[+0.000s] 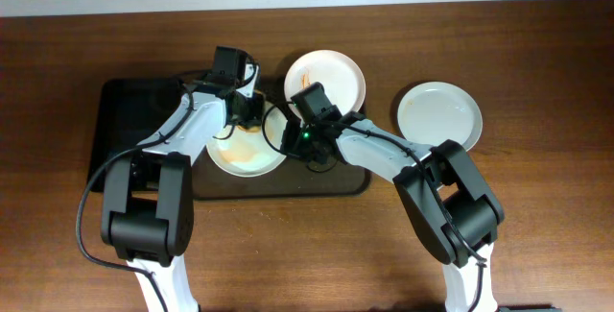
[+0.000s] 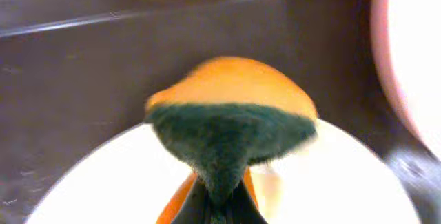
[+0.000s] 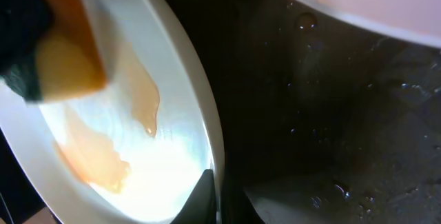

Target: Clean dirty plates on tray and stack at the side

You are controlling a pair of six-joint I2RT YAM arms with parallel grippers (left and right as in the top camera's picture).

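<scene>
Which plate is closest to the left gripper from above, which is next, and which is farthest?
1. The saucy plate: under the left gripper and its sponge, on the tray.
2. The streaked plate: behind, to the right, at the tray's back edge.
3. The plain white plate: far right, off the tray.

Overhead is evenly lit and sharp. The left wrist view blurs the near sponge (image 2: 231,114). The right wrist view is dim, with glare on the plate (image 3: 176,145).

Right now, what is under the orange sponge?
A white plate smeared with orange sauce, sitting on the dark tray. The left hand holds the sponge over it, so the patch right beneath is hidden.
</scene>
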